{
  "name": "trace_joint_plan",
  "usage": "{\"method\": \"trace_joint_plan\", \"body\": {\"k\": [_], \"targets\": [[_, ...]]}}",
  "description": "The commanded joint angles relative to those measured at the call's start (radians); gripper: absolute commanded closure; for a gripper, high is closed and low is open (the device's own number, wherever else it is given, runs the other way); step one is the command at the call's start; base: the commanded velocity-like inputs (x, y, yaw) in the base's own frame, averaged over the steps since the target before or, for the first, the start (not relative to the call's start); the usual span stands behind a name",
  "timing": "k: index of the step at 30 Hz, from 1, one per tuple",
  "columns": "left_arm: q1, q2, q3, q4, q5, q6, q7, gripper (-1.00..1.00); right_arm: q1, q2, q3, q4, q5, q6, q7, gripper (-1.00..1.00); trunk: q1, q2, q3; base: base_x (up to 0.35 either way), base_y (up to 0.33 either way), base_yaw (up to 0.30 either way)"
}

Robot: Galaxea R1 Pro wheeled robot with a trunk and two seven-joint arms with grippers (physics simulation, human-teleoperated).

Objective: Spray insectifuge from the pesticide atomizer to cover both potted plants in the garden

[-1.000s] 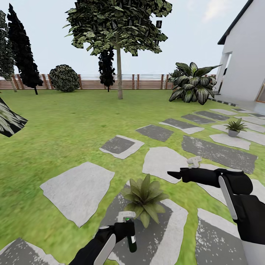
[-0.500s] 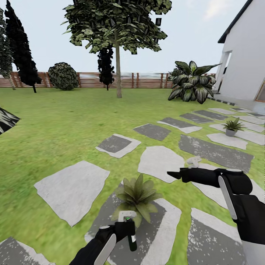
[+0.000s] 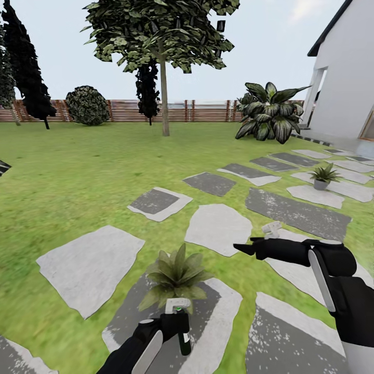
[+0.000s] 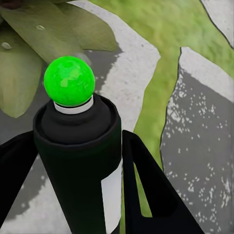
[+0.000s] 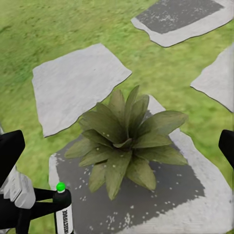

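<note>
Low left — pesticide atomizer (image 3: 183, 332) in left pincer (image 3: 174, 326); potted plant (image 3: 175, 274) just beyond

whole view shifted, seemingly the whole robot moving

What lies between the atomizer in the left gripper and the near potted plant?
Nothing: in the right wrist view, bare grey stone separates the atomizer from the near plant.

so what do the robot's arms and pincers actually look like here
Both arms are glossy black with rounded casings, each carrying a long white strip along the forearm. The left pincer has flat black fingers that widen toward the base. The right pincer tapers to a dark pointed tip. No loose cables or lettering show on either.
</note>
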Motion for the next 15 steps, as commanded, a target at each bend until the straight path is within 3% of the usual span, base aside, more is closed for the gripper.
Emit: {"method": "trace_joint_plan", "body": {"k": [1, 15], "targets": [[-0.001, 0.001, 0.0, -0.001, 0.007, 0.004, 0.002, 1.0, -0.001, 0.0, -0.001, -0.001, -0.001, 0.004, 0.003, -1.0, 0.0, 0.0, -0.001, 0.0, -0.012, 0.0], [-0.001, 0.006, 0.014, -0.016, 0.011, 0.023, 0.022, 1.0, -0.001, 0.001, 0.006, 0.0, -0.001, -0.002, 0.003, -1.0, 0.0, 0.0, -0.001, 0.0, -0.09, 0.0]]}}
